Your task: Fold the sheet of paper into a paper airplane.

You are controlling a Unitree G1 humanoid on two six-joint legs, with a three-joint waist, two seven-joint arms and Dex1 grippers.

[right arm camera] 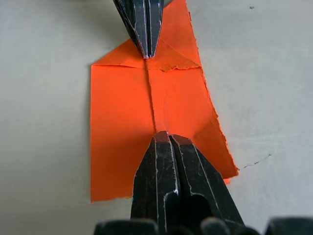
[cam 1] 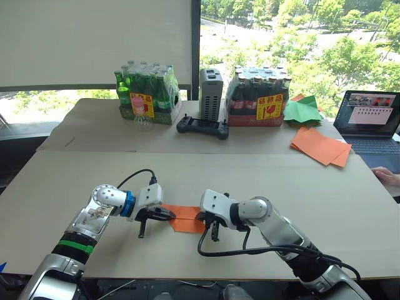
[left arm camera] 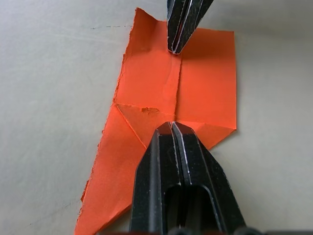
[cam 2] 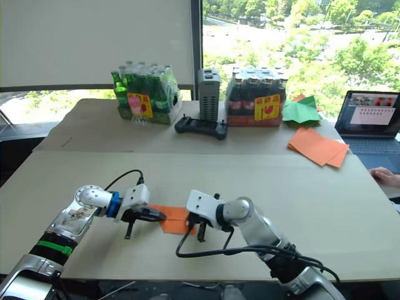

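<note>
Tabletop (cam 1: 262, 187); ragged-edged sheet of paper (cam 1: 186, 219) centered.

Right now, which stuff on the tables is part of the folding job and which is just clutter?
In the job:
- sheet of paper, partly folded, flat on the near table
- left gripper, shut, tips on the sheet
- right gripper, shut, tips on the sheet

Lying about, far table:
- stack of orange sheets
- green paper shape
- two bottle packs
- black controller
- laptop

laptop (cam 1: 370, 119) cut off by edge, bottle labels (cam 1: 142, 104) perhaps unreadable
</note>
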